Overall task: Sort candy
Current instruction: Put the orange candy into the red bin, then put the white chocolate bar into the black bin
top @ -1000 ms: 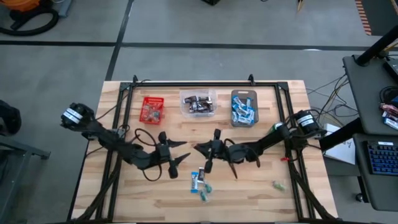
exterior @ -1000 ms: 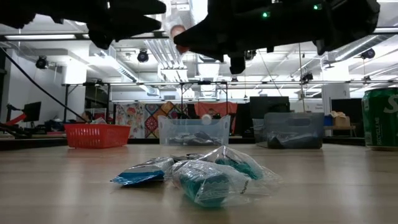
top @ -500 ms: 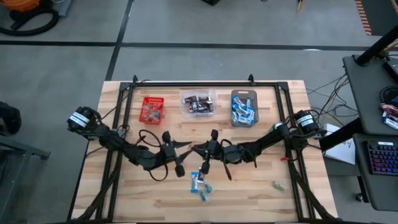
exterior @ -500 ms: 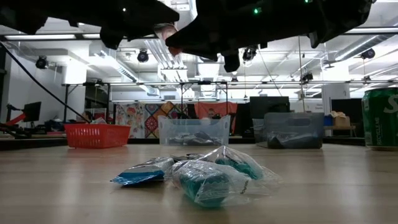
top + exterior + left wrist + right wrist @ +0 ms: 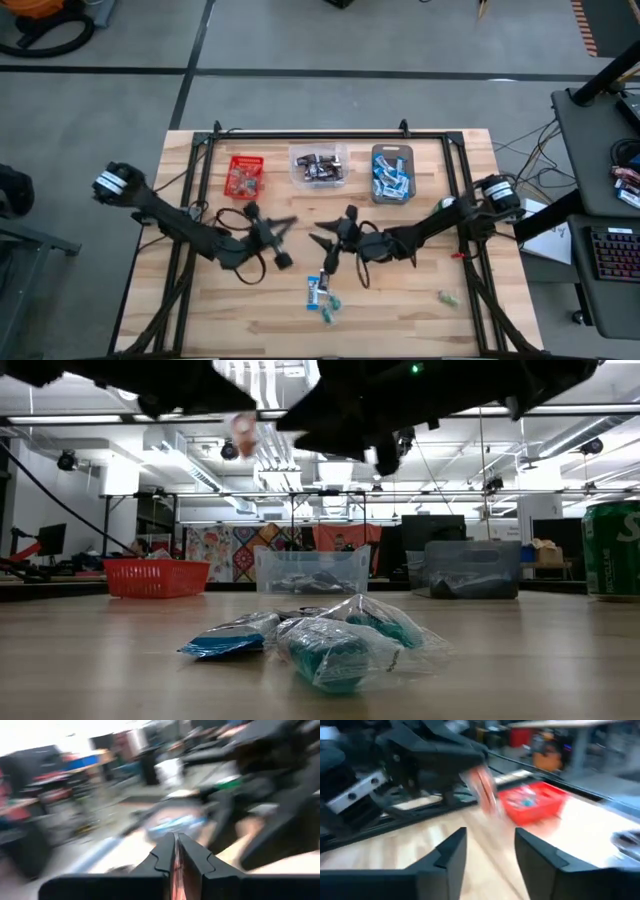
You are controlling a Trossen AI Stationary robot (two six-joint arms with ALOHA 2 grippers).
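Crinkly plastic wrappers define the job: a small cluster of candy (image 5: 322, 296) lies on the front-middle of the wooden table (image 5: 400, 310), blue-and-white and teal pieces touching or overlapping one another, seen close in the low view (image 5: 325, 643). One more green piece (image 5: 447, 297) sits well apart toward the right edge.

Judgement on handling: each sweet looks very light and soft-wrapped, film loose and slippery, so it would likely slide or twist under a push. Best hold is probably across the firm middle of a piece, not the flared wrapper ends; overlapping pieces risk coming up together.

Left gripper (image 5: 278, 240) hangs above the table, left of the pile; its fingers (image 5: 192, 862) are clenched on a thin reddish wrapped sweet (image 5: 176, 870), which also shows as a reddish blur from the right wrist (image 5: 482, 787). Right gripper (image 5: 330, 250) hovers just behind the pile, fingers (image 5: 451, 851) spread apart, nothing between them.

Along the far side stand three bins: red bin (image 5: 245, 176) with tiny red and green pieces, clear bin (image 5: 319, 166) with dark ones, grey bin (image 5: 392, 173) with blue-and-white ones.
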